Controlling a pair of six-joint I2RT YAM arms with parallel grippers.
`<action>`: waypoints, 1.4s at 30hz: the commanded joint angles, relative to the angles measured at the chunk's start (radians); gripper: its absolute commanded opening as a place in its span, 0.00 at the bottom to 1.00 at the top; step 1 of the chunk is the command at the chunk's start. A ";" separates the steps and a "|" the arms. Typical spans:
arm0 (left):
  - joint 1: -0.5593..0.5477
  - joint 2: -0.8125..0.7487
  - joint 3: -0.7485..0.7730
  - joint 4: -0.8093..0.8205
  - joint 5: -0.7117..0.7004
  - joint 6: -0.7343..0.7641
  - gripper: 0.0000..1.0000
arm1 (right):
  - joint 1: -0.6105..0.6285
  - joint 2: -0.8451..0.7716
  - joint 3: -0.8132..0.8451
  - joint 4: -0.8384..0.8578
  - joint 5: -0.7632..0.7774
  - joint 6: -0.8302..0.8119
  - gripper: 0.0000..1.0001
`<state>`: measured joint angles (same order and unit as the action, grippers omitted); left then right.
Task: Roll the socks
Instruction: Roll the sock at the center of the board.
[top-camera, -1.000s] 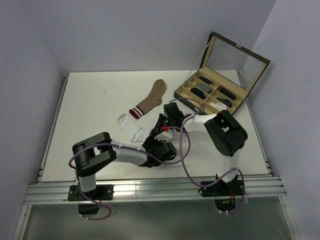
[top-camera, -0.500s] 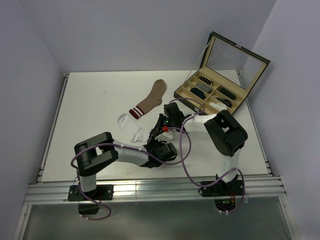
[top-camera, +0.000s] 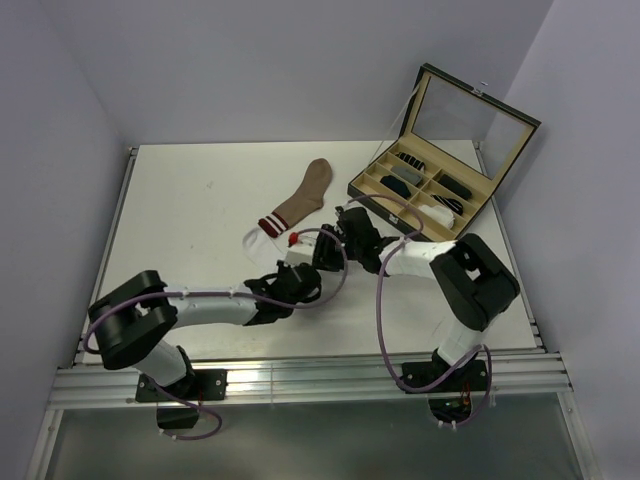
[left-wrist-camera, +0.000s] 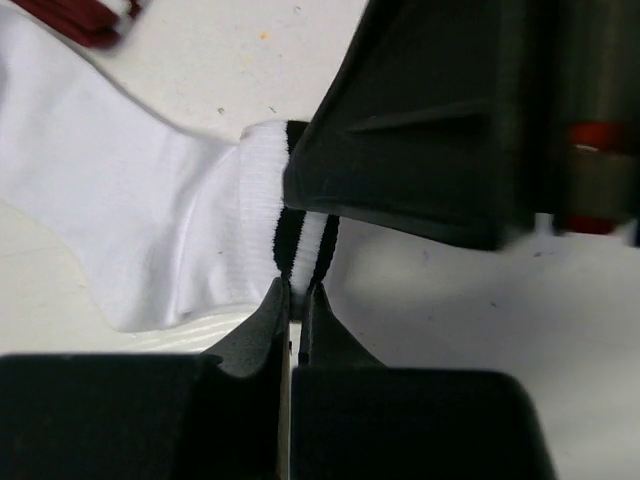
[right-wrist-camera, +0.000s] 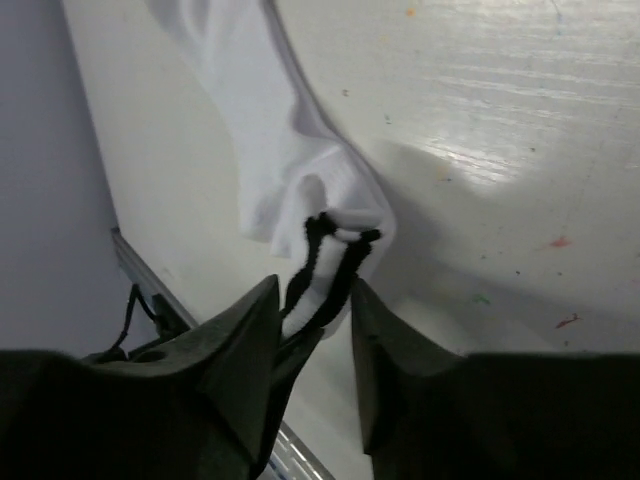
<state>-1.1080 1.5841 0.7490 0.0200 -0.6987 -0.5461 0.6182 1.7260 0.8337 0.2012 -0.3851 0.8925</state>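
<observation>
The white sock (left-wrist-camera: 130, 220) lies flat on the table. My left gripper (left-wrist-camera: 298, 292) is shut on its dark-striped cuff (left-wrist-camera: 300, 240). In the right wrist view that cuff (right-wrist-camera: 330, 262) stands bunched between the parted fingers of my right gripper (right-wrist-camera: 314, 290), which is open. From above, the two grippers meet mid-table, the left gripper (top-camera: 312, 258) beside the right gripper (top-camera: 338, 240). My left gripper covers only the cuff end of the white sock (top-camera: 252, 239). The tan-brown sock (top-camera: 305, 195) lies flat just behind them, its red-and-white striped cuff toward the left.
An open compartment box (top-camera: 372, 183) with small sock rolls stands at the back right, its mirrored lid (top-camera: 470, 105) raised. The table's metal rail (right-wrist-camera: 140, 275) runs along the near edge. Walls close in on the left, back and right.
My left gripper has shut on the white sock's cuff, and its arm has swung lower and leftward. My right gripper has opened off the cuff. Both grippers have risen slightly.
</observation>
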 joint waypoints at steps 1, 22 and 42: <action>0.087 -0.102 -0.056 0.101 0.261 -0.107 0.00 | -0.012 -0.083 -0.037 0.113 0.009 0.019 0.45; 0.407 -0.113 -0.278 0.431 0.821 -0.417 0.00 | -0.025 0.010 -0.078 0.225 -0.009 0.082 0.61; 0.412 -0.065 -0.278 0.452 0.831 -0.417 0.00 | -0.012 0.078 -0.010 0.035 0.020 0.054 0.56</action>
<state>-0.6968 1.5120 0.4641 0.4599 0.1192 -0.9665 0.5980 1.7824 0.7845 0.2928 -0.3855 0.9684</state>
